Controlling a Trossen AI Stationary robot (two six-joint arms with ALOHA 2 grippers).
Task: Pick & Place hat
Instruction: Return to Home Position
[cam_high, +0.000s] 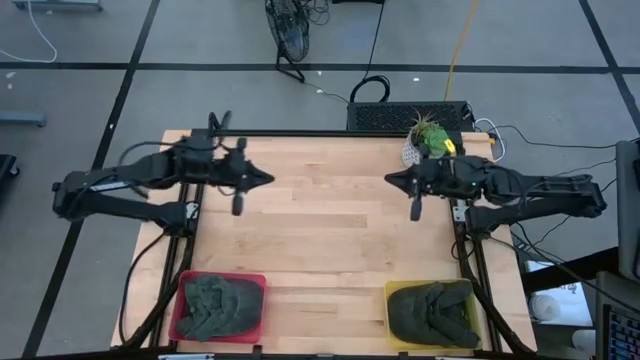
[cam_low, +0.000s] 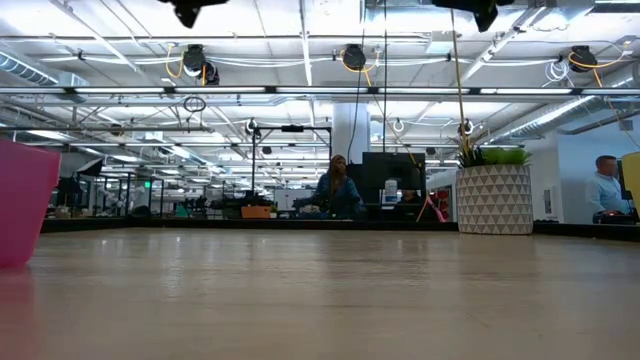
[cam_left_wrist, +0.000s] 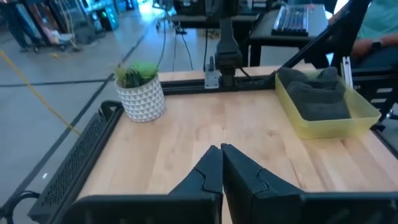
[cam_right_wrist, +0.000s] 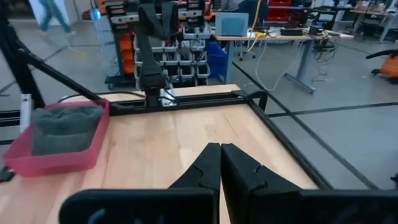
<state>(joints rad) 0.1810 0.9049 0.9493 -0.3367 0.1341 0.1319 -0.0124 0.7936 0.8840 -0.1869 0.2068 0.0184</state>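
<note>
Potted plant (cam_high: 428, 140) at the back edge of the wooden table (cam_high: 330, 230), a seated person (cam_low: 338, 188) beyond.

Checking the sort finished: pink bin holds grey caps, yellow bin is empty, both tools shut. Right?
No: the yellow bin holds dark caps, as the high view shows. The pink bin does hold grey caps, and the left tool and right tool are shut.

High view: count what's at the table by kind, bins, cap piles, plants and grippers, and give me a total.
Bins: 2, pink bin and yellow bin.
Cap piles: 2, grey caps in the pink, dark caps in the yellow; caps per pile unclear.
Potted plant: 1.
Grippers: 2, left gripper and right gripper, both shut.
Total: 7.
</note>
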